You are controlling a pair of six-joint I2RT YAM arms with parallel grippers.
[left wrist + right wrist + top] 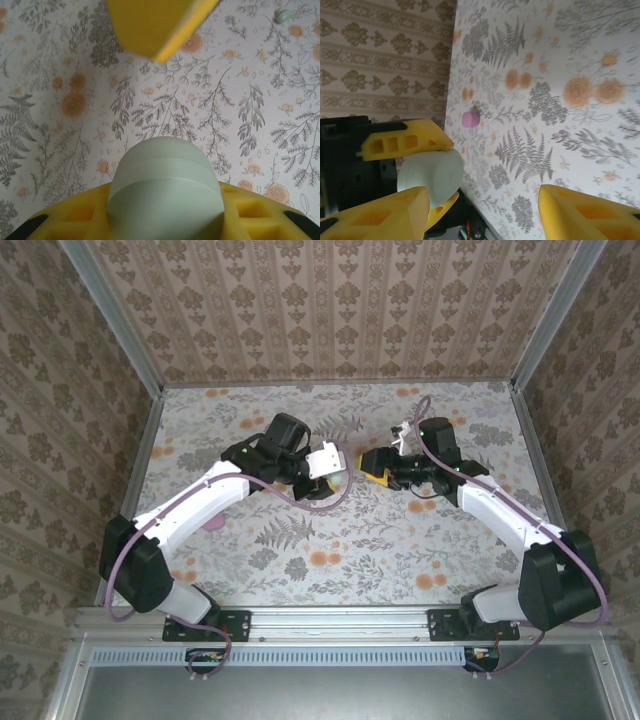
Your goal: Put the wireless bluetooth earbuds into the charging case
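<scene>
floral, fern-printed tabletop point(330, 545) — damask wallpaper point(340, 300) on three walls, aluminium corner posts point(115, 320)

Top camera looks down on the table point(330, 540); 2 close wrist cameras share the case point(165, 195).

Floral-print table point(400, 550), small pink object point(470, 119) on it, pale green earbud point(282, 16) on it

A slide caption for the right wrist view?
Left hand grips a pale green case; a small pink object lies on the table.
</scene>
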